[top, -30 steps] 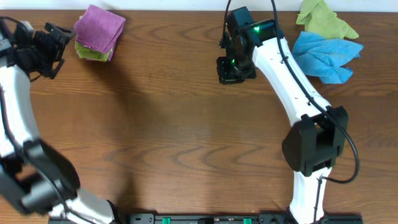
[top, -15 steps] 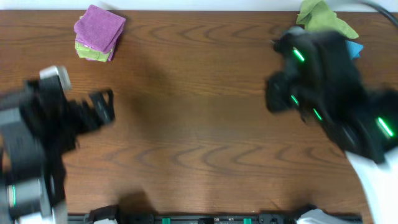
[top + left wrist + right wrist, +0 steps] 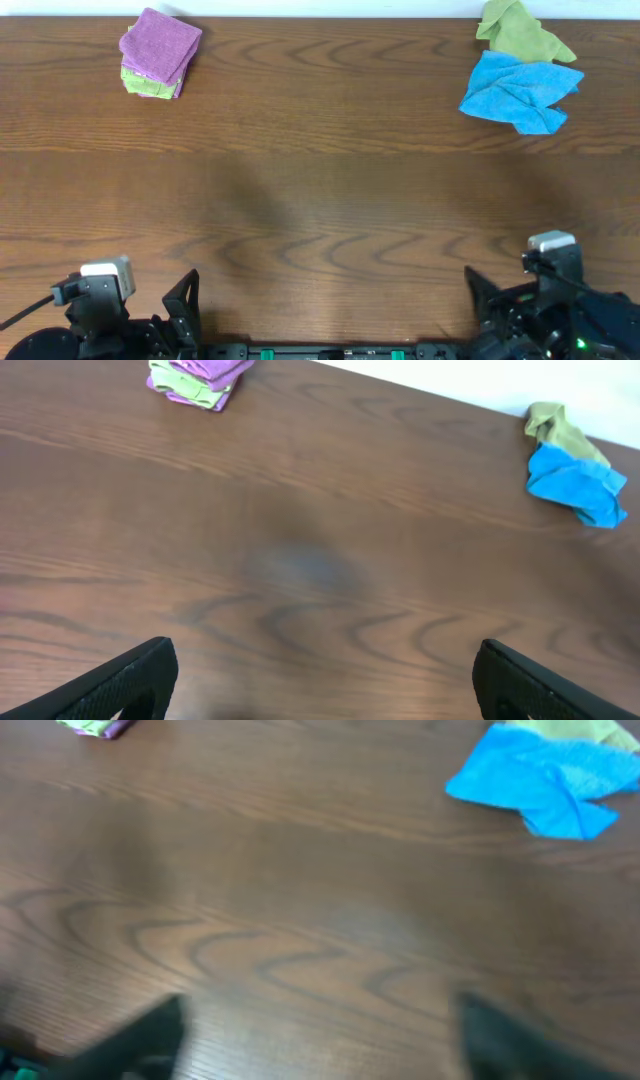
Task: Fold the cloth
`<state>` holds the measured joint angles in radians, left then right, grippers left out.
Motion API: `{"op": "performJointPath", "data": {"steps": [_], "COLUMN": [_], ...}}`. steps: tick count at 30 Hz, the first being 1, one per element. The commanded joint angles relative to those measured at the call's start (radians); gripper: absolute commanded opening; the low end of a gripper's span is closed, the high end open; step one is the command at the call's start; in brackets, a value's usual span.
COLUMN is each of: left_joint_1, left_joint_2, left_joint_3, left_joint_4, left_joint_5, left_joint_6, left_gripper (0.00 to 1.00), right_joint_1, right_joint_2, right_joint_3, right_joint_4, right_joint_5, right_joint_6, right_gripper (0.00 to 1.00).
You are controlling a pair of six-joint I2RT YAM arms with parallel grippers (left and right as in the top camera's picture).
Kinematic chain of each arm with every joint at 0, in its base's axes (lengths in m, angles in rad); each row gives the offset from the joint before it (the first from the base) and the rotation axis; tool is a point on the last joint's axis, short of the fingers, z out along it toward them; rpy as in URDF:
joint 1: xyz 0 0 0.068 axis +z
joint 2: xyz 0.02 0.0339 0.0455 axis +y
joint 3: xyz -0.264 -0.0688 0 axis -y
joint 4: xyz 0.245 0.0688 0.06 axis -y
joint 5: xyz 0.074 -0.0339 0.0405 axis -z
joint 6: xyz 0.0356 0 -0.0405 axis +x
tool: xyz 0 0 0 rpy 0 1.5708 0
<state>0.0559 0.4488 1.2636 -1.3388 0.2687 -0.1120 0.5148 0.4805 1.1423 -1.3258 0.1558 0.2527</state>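
The folded cloth (image 3: 160, 45), a slightly tilted square with no clear long axis, lies far ahead-left of the left hand (image 3: 325, 653). That hand and the right hand (image 3: 320, 1010) gape wide, empty.

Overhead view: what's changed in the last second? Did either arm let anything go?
Both arms drew back from the far side to the near edge; the left gripper and right gripper are open and empty. Nothing was seen grasped or released. The folded purple cloth stays on a green cloth; the blue cloth and the second green cloth haven't moved.
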Motion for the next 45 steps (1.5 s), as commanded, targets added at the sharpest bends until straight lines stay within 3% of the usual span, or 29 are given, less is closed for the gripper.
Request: {"op": "performJointPath", "data": {"steps": [1, 23, 26, 30, 35, 39, 45], "left_joint_1": [-0.004, -0.004, -0.004, -0.004, -0.004, -0.031, -0.078], "left_joint_2": [-0.004, -0.004, -0.004, -0.007, -0.045, -0.164, -0.264], "left_joint_3": [-0.006, -0.006, -0.006, -0.060, -0.344, -0.609, -0.854], "left_joint_4": [-0.003, -0.050, -0.034, 0.099, 0.388, 0.638, 0.842], "left_joint_5": [-0.014, -0.016, -0.079, -0.144, -0.043, -0.002, -0.006], "left_joint_6": [0.023, 0.019, 0.038, 0.068, 0.196, 0.195, 0.186], "left_gripper": [0.96, 0.96, 0.96, 0.95, 0.95, 0.95, 0.95], "right_joint_1": [0.008, 0.008, 0.008, 0.008, 0.008, 0.008, 0.008], "right_joint_2": [-0.012, -0.011, -0.011, -0.011, -0.011, -0.011, -0.011], "right_joint_3": [-0.007, -0.008, -0.008, -0.008, -0.008, -0.008, -0.008], "right_joint_4": [0.011, -0.022, -0.022, -0.022, -0.022, -0.022, -0.022], "right_joint_5": [0.013, 0.001, 0.001, 0.001, 0.001, 0.001, 0.001], "right_joint_6": [0.024, 0.031, 0.031, 0.031, 0.031, 0.031, 0.031], "right_gripper": [0.99, 0.99, 0.99, 0.99, 0.99, 0.99, 0.99]}}
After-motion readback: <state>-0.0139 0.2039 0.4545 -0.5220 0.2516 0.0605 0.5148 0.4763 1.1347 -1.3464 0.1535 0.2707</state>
